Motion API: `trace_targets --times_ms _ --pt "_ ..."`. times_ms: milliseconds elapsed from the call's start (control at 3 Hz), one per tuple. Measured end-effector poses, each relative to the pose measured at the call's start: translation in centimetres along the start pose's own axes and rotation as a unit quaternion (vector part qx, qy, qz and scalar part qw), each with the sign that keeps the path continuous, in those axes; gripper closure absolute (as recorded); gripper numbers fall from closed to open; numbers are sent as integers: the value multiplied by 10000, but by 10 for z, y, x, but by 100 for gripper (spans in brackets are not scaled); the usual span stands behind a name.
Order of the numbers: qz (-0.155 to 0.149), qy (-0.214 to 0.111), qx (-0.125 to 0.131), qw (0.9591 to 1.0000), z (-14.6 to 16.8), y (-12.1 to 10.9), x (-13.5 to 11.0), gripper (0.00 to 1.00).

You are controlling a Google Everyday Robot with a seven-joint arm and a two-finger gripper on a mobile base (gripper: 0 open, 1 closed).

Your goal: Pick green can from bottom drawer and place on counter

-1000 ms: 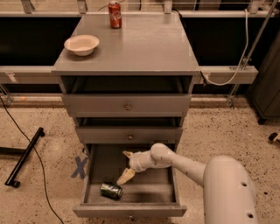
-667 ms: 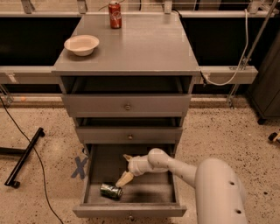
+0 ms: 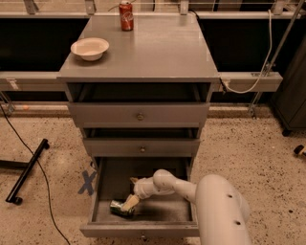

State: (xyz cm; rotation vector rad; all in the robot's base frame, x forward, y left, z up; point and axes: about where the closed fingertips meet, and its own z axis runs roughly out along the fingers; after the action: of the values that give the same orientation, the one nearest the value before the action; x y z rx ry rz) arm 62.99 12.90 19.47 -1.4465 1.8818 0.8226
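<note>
Bottom drawer [image 3: 143,231] standing well out below the front edge of the worktop [image 3: 158,52], grey floor open to view. Green can [image 3: 118,207] lying on its side inside, close to the drawer's front wall and left of its middle, lower than and forward of the front left corner of the worktop. Claw [image 3: 129,203] down in the same drawer, right at the can's right end and over its top, touching it or all but touching; open, not gripping. White arm [image 3: 167,184] stretched in from the lower right across the drawer's right half, with a thick rounded casing [image 3: 221,210] hiding the drawer's front right corner.

Higher up, middle drawer [image 3: 142,147] out a little and top drawer [image 3: 139,115] out a little too, each with a small round knob at the middle of its front.

On the worktop, pale bowl [image 3: 90,48] upright near the left edge, nearer the front left corner than the back one. Red cola can [image 3: 126,8] upright at the back edge, left of the middle, well apart from the bowl.

On the speckled floor, blue X mark [image 3: 87,182] just left of the bottom drawer; farther left, a black bar [image 3: 27,170] lying slantwise, crossed by a thin dark cable [image 3: 28,153]
</note>
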Motion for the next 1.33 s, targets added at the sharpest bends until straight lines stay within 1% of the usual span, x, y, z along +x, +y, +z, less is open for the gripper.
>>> trace_targets --times_ms 333,667,1000,1333 --pt "12 84 -181 9998 30 11 8 0" --pt "-7 134 -287 9995 47 17 14 0" --pt "-9 262 -357 9990 56 25 27 0" --pt "19 434 -407 9982 60 33 42 21"
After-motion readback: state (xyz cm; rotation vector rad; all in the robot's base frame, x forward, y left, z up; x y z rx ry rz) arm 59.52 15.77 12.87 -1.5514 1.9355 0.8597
